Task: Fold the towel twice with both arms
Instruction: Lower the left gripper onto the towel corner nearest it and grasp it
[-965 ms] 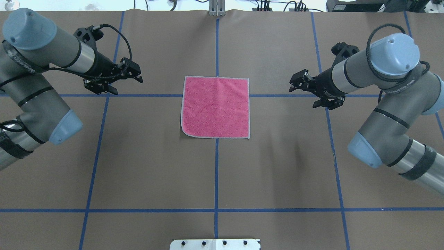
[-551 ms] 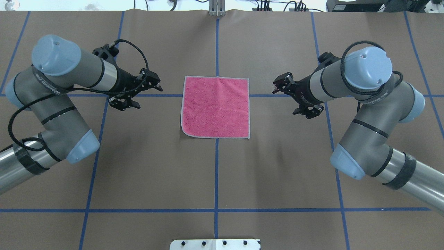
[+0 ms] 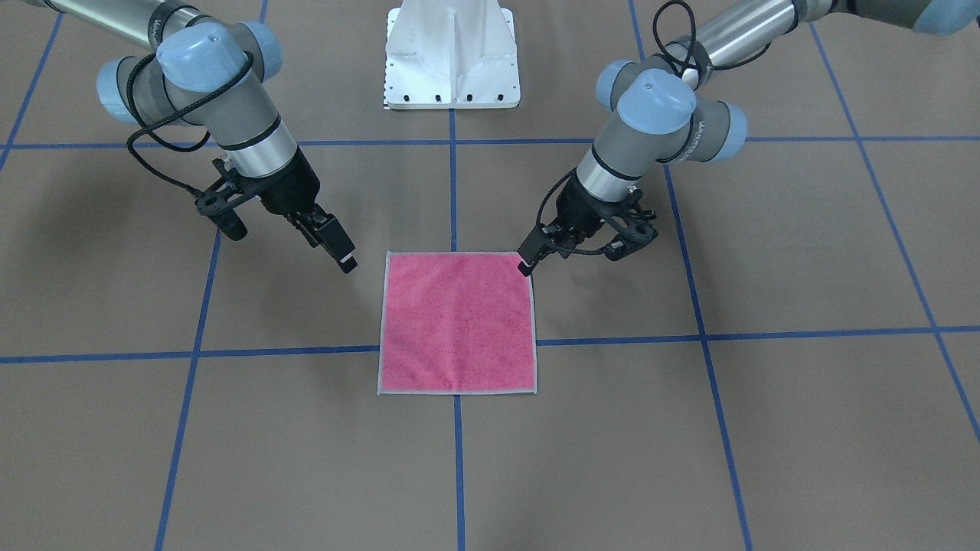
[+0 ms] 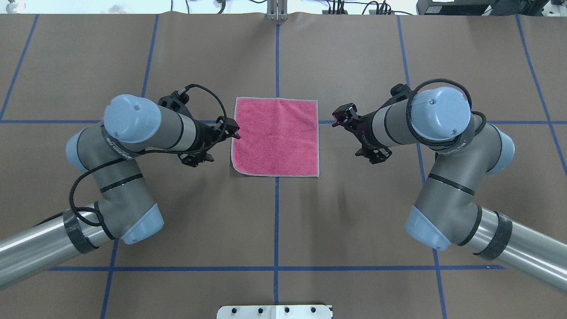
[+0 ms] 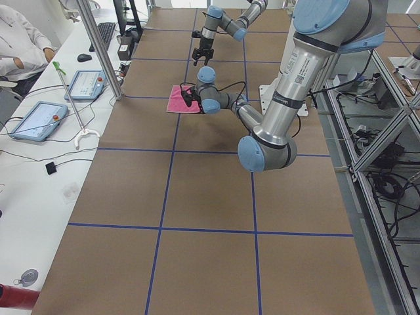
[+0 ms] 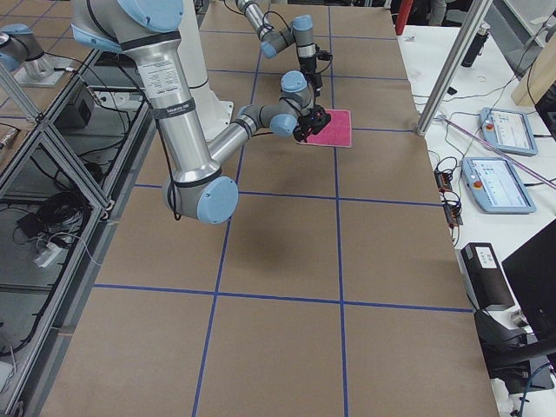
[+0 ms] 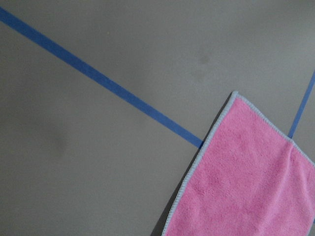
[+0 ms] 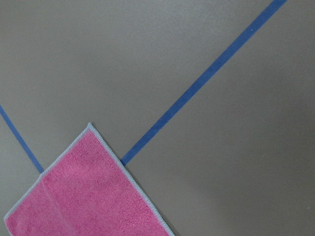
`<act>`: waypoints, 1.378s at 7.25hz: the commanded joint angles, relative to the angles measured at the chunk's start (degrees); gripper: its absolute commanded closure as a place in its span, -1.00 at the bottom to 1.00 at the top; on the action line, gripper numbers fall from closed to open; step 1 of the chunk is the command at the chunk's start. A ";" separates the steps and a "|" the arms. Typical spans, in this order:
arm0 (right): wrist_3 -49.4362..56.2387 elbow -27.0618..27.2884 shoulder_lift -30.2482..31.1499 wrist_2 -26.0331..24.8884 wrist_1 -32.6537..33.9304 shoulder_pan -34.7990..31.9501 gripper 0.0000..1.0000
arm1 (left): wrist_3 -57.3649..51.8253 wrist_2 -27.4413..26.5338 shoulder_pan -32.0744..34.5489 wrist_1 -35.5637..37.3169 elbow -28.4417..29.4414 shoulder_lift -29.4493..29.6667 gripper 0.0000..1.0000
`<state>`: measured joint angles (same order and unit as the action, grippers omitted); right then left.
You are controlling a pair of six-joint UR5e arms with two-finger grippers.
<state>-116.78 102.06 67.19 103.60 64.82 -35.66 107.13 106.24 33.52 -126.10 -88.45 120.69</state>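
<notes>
The towel (image 4: 275, 136) lies flat and unfolded at the table's centre, pink face up, with a light-grey hem; it also shows in the front view (image 3: 458, 323). My left gripper (image 4: 226, 147) is open and empty at the towel's left edge. One fingertip (image 4: 237, 134) overlaps that edge from above; it does not touch. My right gripper (image 4: 344, 140) is open and empty, a short way off the towel's right edge. Both wrist views show a far corner of the towel (image 7: 246, 177) (image 8: 88, 191) and no fingers.
The white pedestal (image 3: 452, 69) stands at the robot's side of the table. Blue tape lines (image 4: 133, 268) grid the brown table cover. A side desk with tablets (image 5: 39, 118) and a seated person runs along the far table edge.
Both arms have swung inward from the table's sides to the towel's left and right edges. Both grippers have stayed open. The towel has not moved.
</notes>
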 commanded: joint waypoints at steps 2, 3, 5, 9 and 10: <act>-0.38 0.16 -0.13 -1.65 -0.05 1.38 -0.94 | 0.10 -2.18 -1.88 -0.02 3.55 2.18 -0.50; -0.38 0.16 -0.13 -1.65 -0.05 1.38 -0.94 | -0.34 -2.18 -1.97 -0.02 3.55 2.09 -0.33; -0.38 -0.01 -0.48 -1.73 -0.05 1.38 -0.94 | -0.43 -1.83 -1.97 0.07 3.20 2.00 -0.17; -0.38 -0.10 -0.48 -1.73 -0.05 1.56 -0.94 | -0.52 -1.56 -2.06 0.16 2.84 1.47 0.03; -0.38 -0.10 -0.48 -1.73 -0.05 1.56 -0.94 | -0.52 -1.56 -2.23 0.16 2.76 1.56 0.06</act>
<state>-117.16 101.99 66.71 101.87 64.78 -34.11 106.62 104.66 31.40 -125.95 -85.60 122.21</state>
